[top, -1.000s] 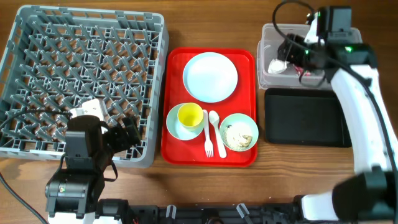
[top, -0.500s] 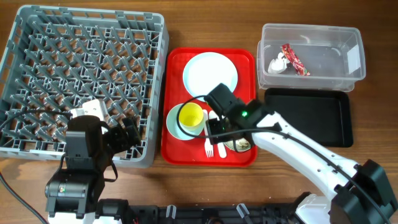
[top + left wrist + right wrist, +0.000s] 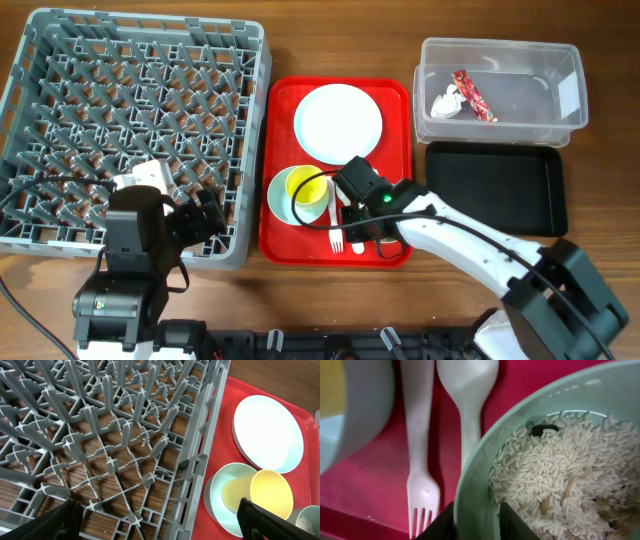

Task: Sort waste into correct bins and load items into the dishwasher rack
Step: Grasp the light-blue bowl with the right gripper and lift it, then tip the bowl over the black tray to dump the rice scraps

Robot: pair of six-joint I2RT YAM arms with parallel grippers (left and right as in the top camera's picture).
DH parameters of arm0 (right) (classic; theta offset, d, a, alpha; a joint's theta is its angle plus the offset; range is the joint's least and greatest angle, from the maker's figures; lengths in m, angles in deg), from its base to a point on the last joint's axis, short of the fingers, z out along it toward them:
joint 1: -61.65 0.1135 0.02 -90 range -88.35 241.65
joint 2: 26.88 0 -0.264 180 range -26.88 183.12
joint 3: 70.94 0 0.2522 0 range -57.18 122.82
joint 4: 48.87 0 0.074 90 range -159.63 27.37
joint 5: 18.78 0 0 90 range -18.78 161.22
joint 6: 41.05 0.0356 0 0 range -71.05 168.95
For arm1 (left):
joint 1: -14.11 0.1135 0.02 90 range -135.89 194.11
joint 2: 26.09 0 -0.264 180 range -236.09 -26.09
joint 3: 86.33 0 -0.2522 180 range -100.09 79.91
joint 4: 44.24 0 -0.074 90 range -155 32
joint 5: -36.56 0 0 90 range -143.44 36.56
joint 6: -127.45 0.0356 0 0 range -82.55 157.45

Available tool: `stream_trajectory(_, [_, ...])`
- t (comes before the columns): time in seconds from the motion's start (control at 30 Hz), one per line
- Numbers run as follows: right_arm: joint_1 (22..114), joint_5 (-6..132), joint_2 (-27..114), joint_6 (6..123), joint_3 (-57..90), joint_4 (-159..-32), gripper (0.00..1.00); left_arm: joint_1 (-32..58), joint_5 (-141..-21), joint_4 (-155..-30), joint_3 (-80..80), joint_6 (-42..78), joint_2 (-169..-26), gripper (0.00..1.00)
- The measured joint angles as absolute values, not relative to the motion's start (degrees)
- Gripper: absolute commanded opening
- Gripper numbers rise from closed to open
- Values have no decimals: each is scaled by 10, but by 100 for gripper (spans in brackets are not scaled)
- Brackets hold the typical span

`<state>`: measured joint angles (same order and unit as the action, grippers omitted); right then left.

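My right gripper (image 3: 366, 216) is down on the red tray, its fingers (image 3: 477, 522) shut on the left rim of the pale green bowl (image 3: 475, 480), one inside and one outside. The bowl holds rice scraps (image 3: 555, 470) and is hidden under the arm in the overhead view. The white fork (image 3: 420, 460) and spoon (image 3: 467, 390) lie just left of it. The yellow cup (image 3: 305, 186) sits in the pale blue bowl (image 3: 279, 203). The pale blue plate (image 3: 338, 122) lies behind them. My left gripper (image 3: 155, 525) is open and empty over the grey rack's (image 3: 255, 140) front right corner.
The clear tub (image 3: 560, 100) at the back right holds the red wrapper (image 3: 472, 92) and the white napkin (image 3: 446, 103). The black tray (image 3: 490, 190) lies in front of it. The red tray (image 3: 280, 245) sits between the rack and the bins.
My right arm has swung from over the clear tub to the red tray and come down on the green bowl's rim. The left arm has not moved.
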<state>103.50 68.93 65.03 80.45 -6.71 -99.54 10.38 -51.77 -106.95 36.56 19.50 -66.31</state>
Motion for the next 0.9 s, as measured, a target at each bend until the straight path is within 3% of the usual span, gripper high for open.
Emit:
stream_trajectory(0.1, [1035,689,652,803,-68,-984,4,104,-518,-1070,366,195,-663,100])
stream_trajectory(0.37, [1025,693,626,803,-27,-1047,4,104,-518,-1070,365,195,-663,100])
stream_trajectory(0.5, [953,680,548,804,3,-1074,4,104,-518,-1071,365,195,-663,100])
stream_trajectory(0.7, [727,575,475,771,4,-1085,4,104,-518,-1071,366,195,-663,100])
stream_trajectory(0.9, [510,325,562,643,4,-1085,4,104,-518,-1071,365,195,-663,100])
